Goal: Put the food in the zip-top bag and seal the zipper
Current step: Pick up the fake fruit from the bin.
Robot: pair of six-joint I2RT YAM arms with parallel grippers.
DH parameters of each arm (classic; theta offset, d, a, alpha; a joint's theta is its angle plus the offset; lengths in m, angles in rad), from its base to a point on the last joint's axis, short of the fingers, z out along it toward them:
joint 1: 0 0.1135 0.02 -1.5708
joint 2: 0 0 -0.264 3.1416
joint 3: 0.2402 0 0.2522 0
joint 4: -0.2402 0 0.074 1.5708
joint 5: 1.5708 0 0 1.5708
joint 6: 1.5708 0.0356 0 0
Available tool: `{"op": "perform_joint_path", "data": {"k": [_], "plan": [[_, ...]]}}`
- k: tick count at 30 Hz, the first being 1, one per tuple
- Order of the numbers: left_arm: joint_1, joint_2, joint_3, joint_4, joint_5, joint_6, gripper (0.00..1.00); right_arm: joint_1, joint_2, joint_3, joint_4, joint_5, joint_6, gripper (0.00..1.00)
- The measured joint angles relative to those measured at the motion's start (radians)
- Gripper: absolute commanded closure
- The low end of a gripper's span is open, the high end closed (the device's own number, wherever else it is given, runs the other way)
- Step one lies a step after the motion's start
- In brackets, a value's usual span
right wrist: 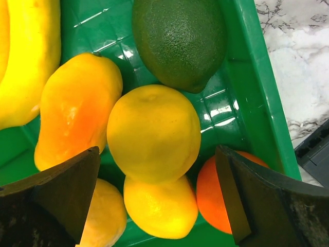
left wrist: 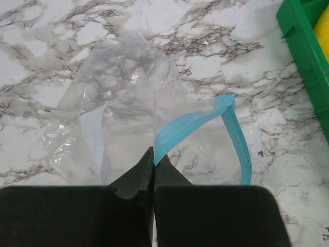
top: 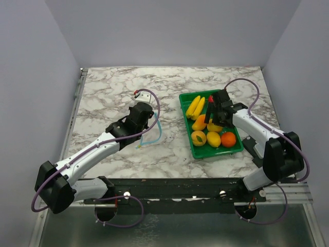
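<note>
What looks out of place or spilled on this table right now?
Nothing is spilled or damaged: the food all sits in the green tray. The zip-top bag lies wrinkled, its zipper gaping, pinched by the left gripper.

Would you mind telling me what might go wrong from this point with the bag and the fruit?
1. The right hand hangs open over a yellow lemon packed tight against its neighbours in the green tray; it may jam on the orange or knock fruit about.
2. The left hand pinches the bag at one spot of its blue zipper strip; the limp mouth may fold shut, so fruit could miss it.
</note>
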Motion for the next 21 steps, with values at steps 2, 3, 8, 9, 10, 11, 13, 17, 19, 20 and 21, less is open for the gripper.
{"op": "perform_joint_path", "data": {"k": [2,3,8,9,10,11,13,17,19,20,21], "plan": [[0.000,0.000,0.000,0.002,0.000,0.003,1.00,-0.009,0.015,-0.007,0.012,-0.009,0.000,0.03],[0.000,0.000,0.000,0.003,0.000,0.005,1.00,-0.012,0.021,-0.010,0.017,-0.012,-0.002,0.03],[0.000,0.000,0.000,0.006,0.000,0.010,1.00,-0.022,0.041,-0.027,0.040,-0.025,-0.007,0.14],[0.000,0.000,0.000,0.006,0.001,0.010,1.00,-0.023,0.045,-0.029,0.044,-0.028,-0.007,0.18],[0.000,0.000,0.000,0.006,0.001,0.010,1.00,-0.025,0.047,-0.030,0.048,-0.032,-0.007,0.22],[0.000,0.000,0.000,0.006,0.002,0.010,1.00,-0.026,0.050,-0.031,0.051,-0.034,-0.007,0.27],[0.000,0.000,0.000,0.006,0.004,0.011,1.00,-0.029,0.051,-0.034,0.056,-0.039,-0.007,0.33],[0.000,0.000,0.000,0.006,0.008,0.011,1.00,-0.033,0.051,-0.035,0.064,-0.045,-0.008,0.50],[0.000,0.000,0.000,0.006,0.009,0.011,1.00,-0.033,0.050,-0.035,0.064,-0.046,-0.006,0.55],[0.000,0.000,0.000,0.006,0.009,0.011,1.00,-0.033,0.048,-0.035,0.064,-0.048,-0.008,0.57],[0.000,0.000,0.000,0.006,0.010,0.011,1.00,-0.033,0.046,-0.035,0.062,-0.048,-0.009,0.59]]}}
